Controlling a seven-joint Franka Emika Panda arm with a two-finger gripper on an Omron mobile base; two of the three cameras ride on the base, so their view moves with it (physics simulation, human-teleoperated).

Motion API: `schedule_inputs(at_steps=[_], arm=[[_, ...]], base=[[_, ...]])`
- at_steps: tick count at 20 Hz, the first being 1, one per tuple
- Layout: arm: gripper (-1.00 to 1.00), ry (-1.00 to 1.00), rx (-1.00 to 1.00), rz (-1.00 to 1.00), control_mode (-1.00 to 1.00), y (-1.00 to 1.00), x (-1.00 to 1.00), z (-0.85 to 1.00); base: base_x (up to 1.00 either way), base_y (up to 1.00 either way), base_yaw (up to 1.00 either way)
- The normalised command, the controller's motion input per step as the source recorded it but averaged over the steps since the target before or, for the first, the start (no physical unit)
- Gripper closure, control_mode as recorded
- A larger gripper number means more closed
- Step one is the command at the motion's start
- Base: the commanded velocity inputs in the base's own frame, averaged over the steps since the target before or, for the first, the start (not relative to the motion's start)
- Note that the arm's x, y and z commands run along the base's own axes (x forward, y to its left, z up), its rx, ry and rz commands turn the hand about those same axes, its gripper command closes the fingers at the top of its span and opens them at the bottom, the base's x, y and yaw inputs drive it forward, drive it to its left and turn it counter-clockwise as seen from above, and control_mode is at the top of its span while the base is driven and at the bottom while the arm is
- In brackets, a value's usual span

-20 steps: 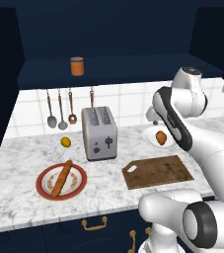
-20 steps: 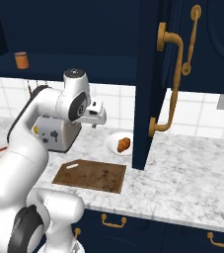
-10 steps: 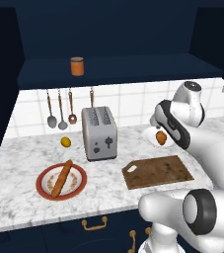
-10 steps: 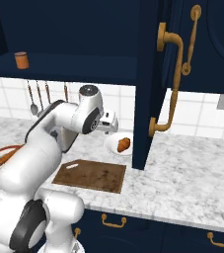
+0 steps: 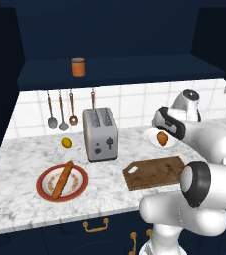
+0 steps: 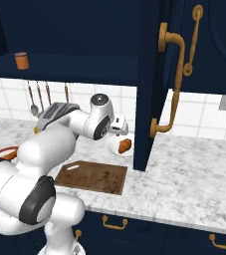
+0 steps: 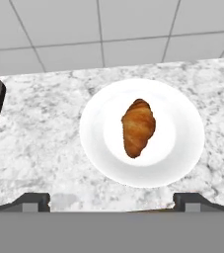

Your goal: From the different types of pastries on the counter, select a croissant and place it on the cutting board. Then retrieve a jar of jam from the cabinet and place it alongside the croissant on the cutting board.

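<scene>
1. My gripper (image 7: 111, 200) is standing wide open, with the two finger tips (image 7: 32, 199) far apart at the bottom of the hand view, and it is holding nothing and touching nothing.
2. I am hovering above the croissant (image 7: 138, 127), which is lying in the middle of a white plate (image 7: 182, 148) on the counter (image 7: 34, 148).
3. In the left base view the croissant (image 5: 163, 139) is sitting just behind the cutting board (image 5: 157, 172), which is carrying nothing.
4. The jar of jam (image 5: 77, 66) is standing on the shelf of the cabinet (image 5: 134, 69), well apart from me.
5. My own arm is hiding part of the plate in the base views, and an open cabinet door (image 6: 149, 84) is cutting off the counter behind it in the right base view.
6. The bread stick (image 5: 62, 179) is lying on a red-rimmed plate (image 5: 45, 191).
</scene>
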Motion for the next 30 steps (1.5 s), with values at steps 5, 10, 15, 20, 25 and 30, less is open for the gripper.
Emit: schedule_inputs(at_steps=[5,10,15,20,25,30], arm=[[-1.00,0.00,0.00,-0.05,-1.00,-0.28,0.32,-0.27],[-1.00,0.00,0.00,-0.03,-1.00,-0.13,0.22,-0.37],[-1.00,0.00,0.00,-0.04,-1.00,-0.03,0.30,-0.38],[-1.00,0.00,0.00,-0.01,-1.00,-0.19,0.20,-0.17],[-1.00,0.00,0.00,-0.01,-1.00,-0.08,0.23,-0.21],[-1.00,0.00,0.00,-0.06,-1.00,0.00,0.26,-0.20]], base=[[0.00,0.00,0.00],[0.00,0.00,0.00],[0.00,0.00,0.00],[0.00,0.00,0.00],[0.00,0.00,0.00],[0.00,0.00,0.00]])
